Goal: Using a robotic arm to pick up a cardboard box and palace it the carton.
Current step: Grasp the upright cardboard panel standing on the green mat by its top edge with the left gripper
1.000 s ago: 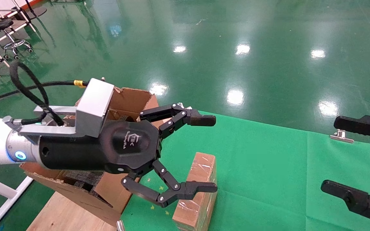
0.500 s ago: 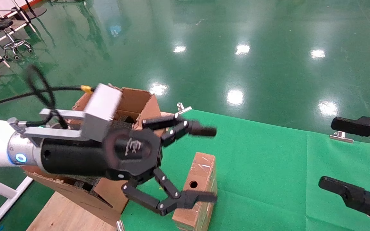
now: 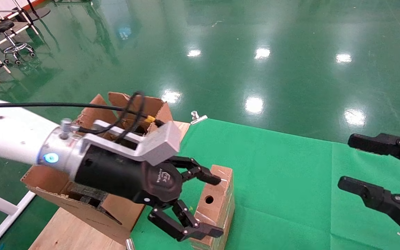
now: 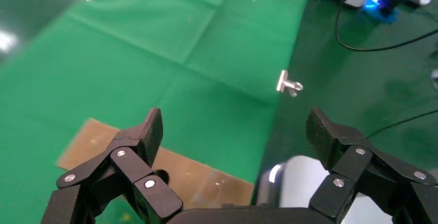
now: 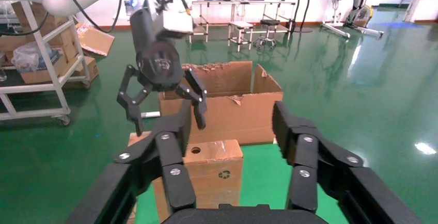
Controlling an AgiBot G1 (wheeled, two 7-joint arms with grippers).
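The white robotic arm (image 3: 16, 139) on the left reaches over the green cloth table (image 3: 290, 173). Its black left gripper (image 3: 214, 205) is wide open above the small reddish-brown cardboard box (image 3: 217, 201), holding nothing. The small box stands on the cloth, just beside the big brown carton with torn flaps (image 3: 92, 205). The black right gripper (image 3: 346, 163) is closing, still partly open, well apart on the right.

The cardboard box (image 3: 217, 205) stands on the cloth (image 3: 290, 180), right of the carton (image 3: 116, 208)
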